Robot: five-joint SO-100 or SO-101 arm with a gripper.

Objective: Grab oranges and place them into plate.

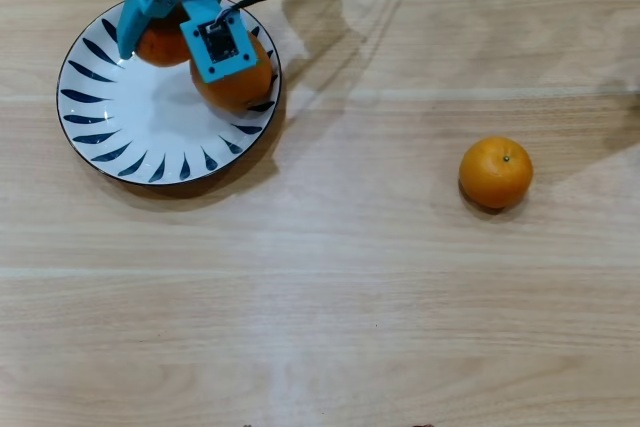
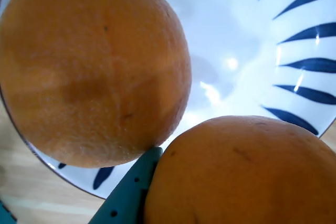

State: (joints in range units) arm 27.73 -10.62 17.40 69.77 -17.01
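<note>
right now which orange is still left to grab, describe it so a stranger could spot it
In the overhead view, start from the blue-and-white plate at upper left, under the teal gripper. Look right across the bare wooden table to the lone orange. Unlike the two oranges on the plate, it sits alone and shows a stem dot on top.
</note>
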